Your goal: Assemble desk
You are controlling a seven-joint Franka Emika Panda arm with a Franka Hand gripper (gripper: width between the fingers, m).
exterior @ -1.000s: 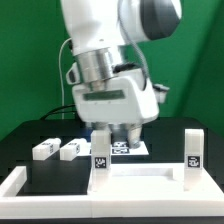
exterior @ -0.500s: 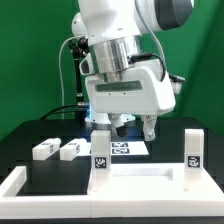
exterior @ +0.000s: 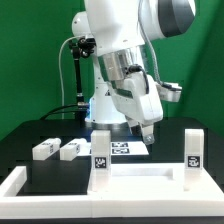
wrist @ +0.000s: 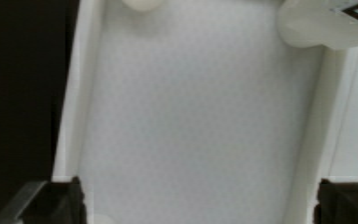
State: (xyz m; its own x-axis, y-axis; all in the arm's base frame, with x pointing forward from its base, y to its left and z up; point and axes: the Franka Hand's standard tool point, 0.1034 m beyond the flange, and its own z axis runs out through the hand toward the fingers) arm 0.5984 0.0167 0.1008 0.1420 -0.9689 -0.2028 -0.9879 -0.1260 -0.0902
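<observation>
The desk slab, white with a raised rim, lies at the front of the black table. Two white legs stand upright on it, one at the exterior view's left and one at the right, each with a marker. Two loose legs lie on the table to the left. My gripper hangs tilted above the slab, between the two upright legs, open and empty. In the wrist view the slab fills the picture, my gripper is spread wide, and a marked leg shows at the edge.
The marker board lies flat behind the slab, under the gripper. A white frame borders the table at the front left. Cables hang behind the arm.
The gripper has moved away from the left upright leg toward the exterior view's right and tilted. The legs and slab have stayed in place.
</observation>
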